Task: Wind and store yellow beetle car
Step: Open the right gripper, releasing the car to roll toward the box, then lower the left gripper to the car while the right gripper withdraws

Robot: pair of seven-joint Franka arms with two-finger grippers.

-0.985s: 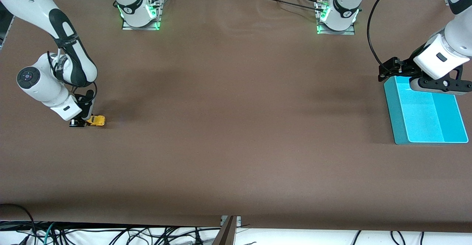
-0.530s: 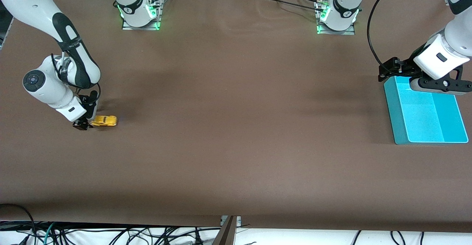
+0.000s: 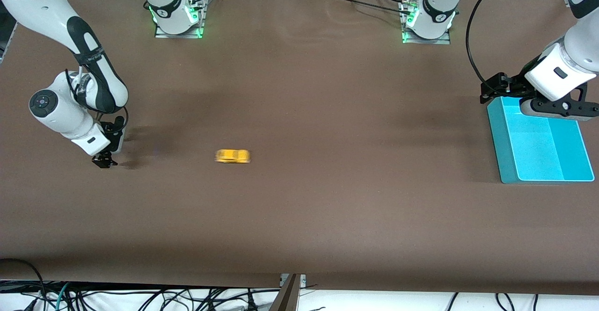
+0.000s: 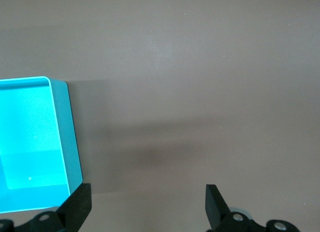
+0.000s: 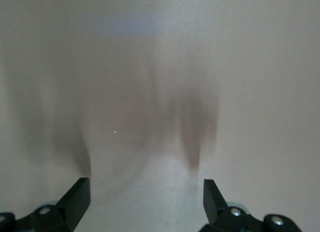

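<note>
One yellow beetle car (image 3: 232, 156) sits on the brown table (image 3: 299, 217), all by itself, w/ nothing touching it. It looks smeared, so maybe it is rolling, but that is hard to tell. The teal tray (image 3: 506, 161) is the thing to place stuff in. The car is well apart from the tray, toward the right arm's end of the table, and about as near the front camera as the tray's middle.

The right gripper (image 3: 104, 161) is low over the table, even more toward that end than the car, and well apart from the tray. Its fingers (image 5: 75, 198) are spread wide w/ nothing between them.

The left gripper (image 3: 491, 91) hangs over the tray's corner that is farthest from the front camera. Its fingers (image 4: 76, 204) are wide apart too and hold nothing. That arm waits.
</note>
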